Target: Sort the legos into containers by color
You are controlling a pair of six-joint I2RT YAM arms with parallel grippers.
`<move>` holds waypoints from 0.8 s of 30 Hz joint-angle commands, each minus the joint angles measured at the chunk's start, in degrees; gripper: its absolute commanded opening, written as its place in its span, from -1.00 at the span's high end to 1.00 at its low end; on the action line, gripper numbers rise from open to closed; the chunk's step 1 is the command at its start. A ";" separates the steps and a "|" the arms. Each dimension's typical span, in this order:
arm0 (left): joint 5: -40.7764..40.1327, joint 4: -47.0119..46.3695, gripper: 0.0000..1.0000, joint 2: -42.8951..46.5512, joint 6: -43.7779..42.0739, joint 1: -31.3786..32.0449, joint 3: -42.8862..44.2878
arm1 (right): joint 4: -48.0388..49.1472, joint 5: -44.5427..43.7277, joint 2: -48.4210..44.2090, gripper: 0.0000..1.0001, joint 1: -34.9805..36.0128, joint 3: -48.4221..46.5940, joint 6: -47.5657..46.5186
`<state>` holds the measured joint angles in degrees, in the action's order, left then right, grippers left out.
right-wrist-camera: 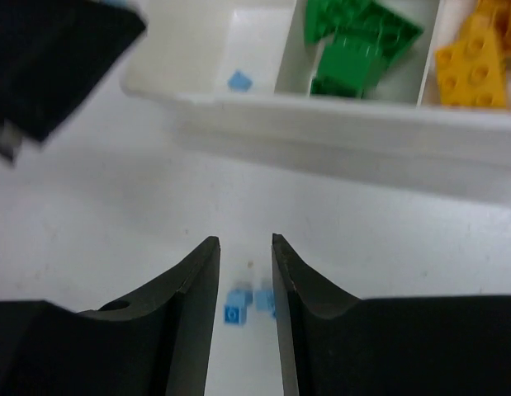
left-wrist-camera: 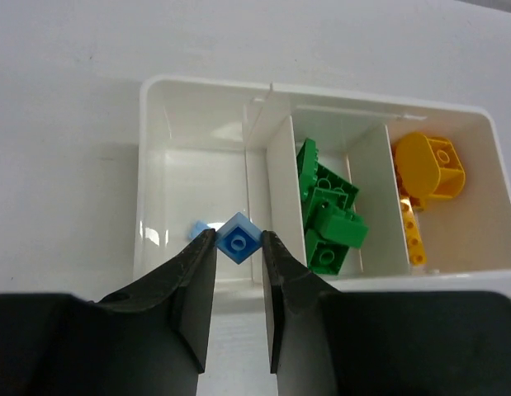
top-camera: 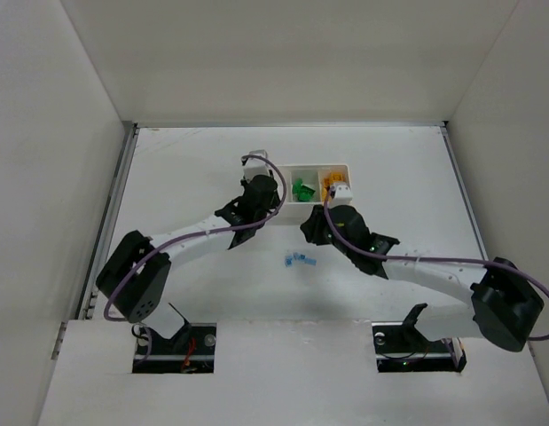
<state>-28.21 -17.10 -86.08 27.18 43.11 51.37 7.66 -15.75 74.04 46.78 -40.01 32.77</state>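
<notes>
My left gripper (left-wrist-camera: 238,237) is shut on a small light blue lego (left-wrist-camera: 238,239), corner to corner, above the left compartment of the white tray (left-wrist-camera: 197,87). Another blue lego (left-wrist-camera: 197,228) lies on that compartment's floor. Green legos (left-wrist-camera: 328,214) fill the middle compartment and yellow-orange legos (left-wrist-camera: 428,169) the right one. My right gripper (right-wrist-camera: 245,241) stands open over the table in front of the tray, nothing between its fingers. Below it lie a few loose blue legos (right-wrist-camera: 236,313), seen from above as a small cluster (top-camera: 301,260).
The tray (top-camera: 314,166) sits at the table's far middle, with both arms reaching toward it. In the right wrist view the left arm's dark body (right-wrist-camera: 49,58) hangs at the upper left, close to the tray's front wall (right-wrist-camera: 321,111). White walls enclose the table.
</notes>
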 commanded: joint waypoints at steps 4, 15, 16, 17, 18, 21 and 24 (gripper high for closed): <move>1.40 -2.06 0.60 -8.83 -3.36 -3.17 9.00 | -0.28 -1.30 -2.15 0.21 7.30 4.85 1.50; 1.58 0.40 0.04 -12.80 -3.98 -3.35 12.70 | -2.47 -1.48 7.07 0.33 8.36 0.20 -2.54; 1.49 0.40 0.01 -11.92 -4.06 -3.17 12.18 | -3.52 -1.57 7.95 0.38 8.28 -0.59 -2.89; 1.49 0.40 0.00 -10.96 -4.15 -2.91 11.39 | -4.57 -1.57 8.66 0.39 8.36 -1.38 -3.33; 1.31 0.40 0.00 -9.82 -4.15 -2.64 10.42 | -5.45 -1.65 9.36 0.40 8.36 -2.08 -3.85; 1.14 0.40 0.08 -5.95 -3.37 -1.07 6.03 | -6.16 -1.30 10.33 0.39 8.36 -3.23 -5.17; 0.17 0.40 0.13 -1.47 -1.26 1.66 -0.03 | -6.69 -1.21 11.56 0.35 8.36 -4.28 -6.32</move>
<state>-26.87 -16.36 -93.41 24.51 42.37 55.13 1.63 -16.27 84.90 54.83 -41.30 28.80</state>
